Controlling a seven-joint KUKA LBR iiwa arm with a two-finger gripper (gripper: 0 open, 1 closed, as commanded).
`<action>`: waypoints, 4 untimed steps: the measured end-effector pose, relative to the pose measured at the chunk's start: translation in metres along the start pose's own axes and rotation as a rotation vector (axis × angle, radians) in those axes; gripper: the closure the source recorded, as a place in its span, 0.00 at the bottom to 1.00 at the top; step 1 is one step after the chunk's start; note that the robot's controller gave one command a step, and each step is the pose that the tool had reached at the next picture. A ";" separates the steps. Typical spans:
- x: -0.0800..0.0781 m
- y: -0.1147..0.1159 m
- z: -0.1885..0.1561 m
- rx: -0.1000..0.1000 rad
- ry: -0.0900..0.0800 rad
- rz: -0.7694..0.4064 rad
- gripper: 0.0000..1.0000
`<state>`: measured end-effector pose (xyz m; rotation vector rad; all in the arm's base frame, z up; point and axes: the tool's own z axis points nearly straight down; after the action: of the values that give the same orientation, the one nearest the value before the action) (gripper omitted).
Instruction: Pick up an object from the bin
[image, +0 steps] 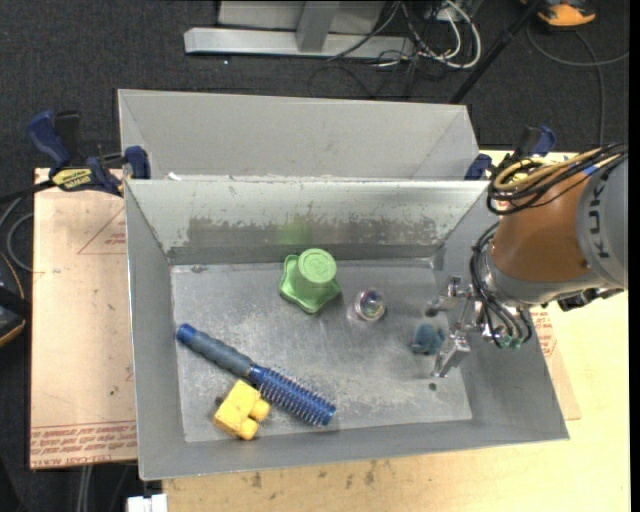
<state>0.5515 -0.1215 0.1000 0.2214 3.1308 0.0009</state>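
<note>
Claw: the gripper (443, 335) is low down at the right side of the bin (300, 205), and its two fingers look spread apart, not clamped on anything.
Thing by the claw: a small blue-green lump (425, 340) lies on the bin floor, about between the two finger ends or just to their left. I cannot tell if a finger touches it.
Its weight: I think it is very light, because it is so little.
Its feel: it might be soft or rubbery, but I cannot tell for sure from how it looks.
Where to grab: around its middle, one finger on each side, with the fingers going down close to the floor.
What could go wrong: it is small and could get pushed away or pop out when the fingers close.
Nearby: a little shiny round thing (369, 306) sits to its left, apart from it.
Farther off: a green cup (310, 278) lies near the back wall. A blue brush (255, 375) and a yellow block (241, 411) lie at the front left, touching each other.
</note>
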 end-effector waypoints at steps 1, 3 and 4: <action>0.004 0.013 0.026 0.001 -0.004 0.042 0.00; 0.000 0.014 0.022 0.001 -0.006 0.040 1.00; -0.001 0.015 0.007 0.000 -0.001 0.039 1.00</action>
<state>0.5544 -0.1072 0.0930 0.2824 3.1246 0.0005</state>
